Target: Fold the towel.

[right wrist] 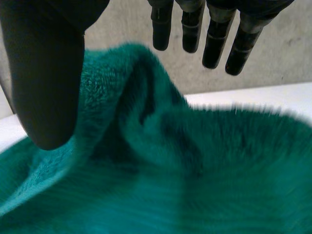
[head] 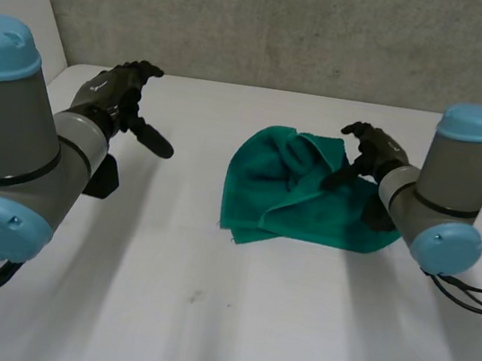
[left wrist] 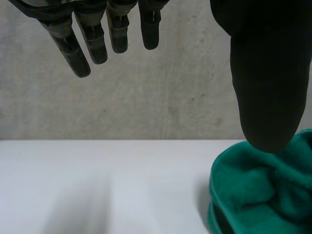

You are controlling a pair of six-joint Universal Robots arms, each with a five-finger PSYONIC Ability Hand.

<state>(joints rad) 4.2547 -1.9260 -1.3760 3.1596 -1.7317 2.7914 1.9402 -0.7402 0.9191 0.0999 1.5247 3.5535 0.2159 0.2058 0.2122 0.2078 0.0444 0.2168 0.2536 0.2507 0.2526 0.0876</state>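
A green towel [head: 298,194] lies bunched and rumpled on the white table [head: 202,320], a little right of the middle. My right hand [head: 367,154] hovers over the towel's right part, open, fingers [right wrist: 214,39] straight and thumb spread, nothing between them; the towel [right wrist: 185,175] rises in folds under its palm. My left hand [head: 118,94] is raised over the table's left side, well apart from the cloth, open and empty. In the left wrist view its fingers [left wrist: 97,34] hang straight and the towel [left wrist: 263,195] lies beside the thumb.
A grey concrete wall [head: 291,25] runs behind the table's far edge. Bare white table lies in front of the towel and between the two arms.
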